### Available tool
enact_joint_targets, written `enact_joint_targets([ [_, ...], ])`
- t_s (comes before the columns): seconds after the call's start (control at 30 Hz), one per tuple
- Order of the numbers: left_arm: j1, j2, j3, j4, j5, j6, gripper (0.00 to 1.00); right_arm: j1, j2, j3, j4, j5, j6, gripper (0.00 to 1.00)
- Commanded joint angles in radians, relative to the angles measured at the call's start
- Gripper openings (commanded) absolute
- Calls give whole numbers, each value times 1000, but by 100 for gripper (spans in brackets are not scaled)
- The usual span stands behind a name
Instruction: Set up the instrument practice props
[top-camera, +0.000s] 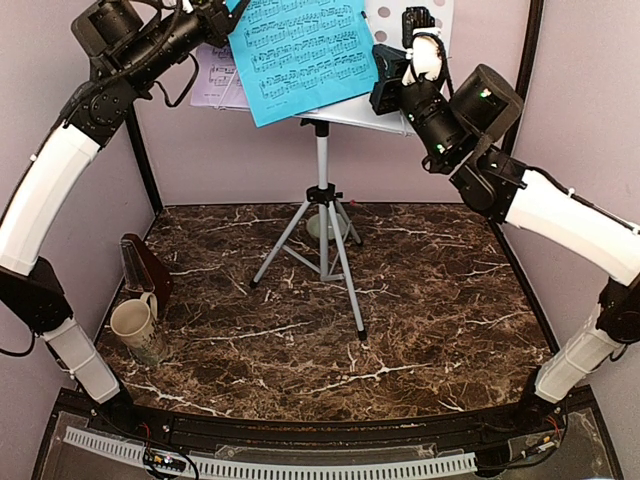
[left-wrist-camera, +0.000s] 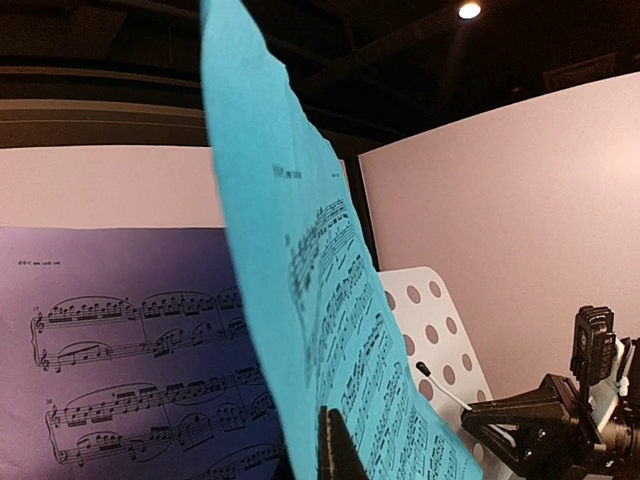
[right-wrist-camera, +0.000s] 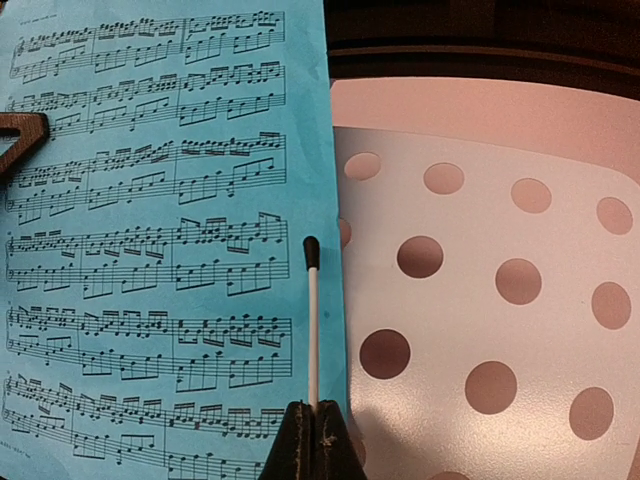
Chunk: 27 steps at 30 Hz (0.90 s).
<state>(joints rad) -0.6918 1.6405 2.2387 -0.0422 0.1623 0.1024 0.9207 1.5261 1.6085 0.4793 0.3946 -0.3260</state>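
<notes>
The silver tripod music stand (top-camera: 322, 215) stands mid-table, its perforated grey tray (top-camera: 430, 25) at the top. The lilac sheet (top-camera: 218, 75) lies on the tray's left part. My left gripper (top-camera: 222, 12) is shut on the top edge of the bright-blue sheet (top-camera: 300, 50) and holds it at a slant, away from the tray; the left wrist view shows the sheet (left-wrist-camera: 300, 300) edge-on at that gripper (left-wrist-camera: 335, 450). My right gripper (top-camera: 387, 82) is shut on the stand's thin white page-holder rod (right-wrist-camera: 312, 320), which lies over the blue sheet's right edge (right-wrist-camera: 150, 250). The dark-brown metronome (top-camera: 145, 268) stands at the table's left.
A cream mug (top-camera: 135, 327) stands next to the metronome, near the left edge. A small pale-green bowl (top-camera: 318, 226) sits behind the tripod legs. Pale pink-lilac walls close in the back and sides. The lilac sheet (left-wrist-camera: 120, 330) also shows behind the blue one.
</notes>
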Motion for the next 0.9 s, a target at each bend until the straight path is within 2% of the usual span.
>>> enact_joint_targets([
  [0.0,5,39,68,33,93,56,0,-6,-35,-25,87,-92,-34,0],
  [0.27,15,115,136,62,337,165,0,-6,-41,-57,100,-160,-85,0],
  [0.4,34,149,206,87,393,186,0,-7,-47,-66,100,-181,-100,0],
  [0.57,70,171,227,168,469,123,0,-9,-52,-74,101,-199,-112,0],
  [0.73,100,192,234,149,556,146,0,-11,-53,-76,102,-214,-114,0],
  [0.87,102,203,239,163,571,153,0,-12,-55,-79,103,-223,-113,0],
])
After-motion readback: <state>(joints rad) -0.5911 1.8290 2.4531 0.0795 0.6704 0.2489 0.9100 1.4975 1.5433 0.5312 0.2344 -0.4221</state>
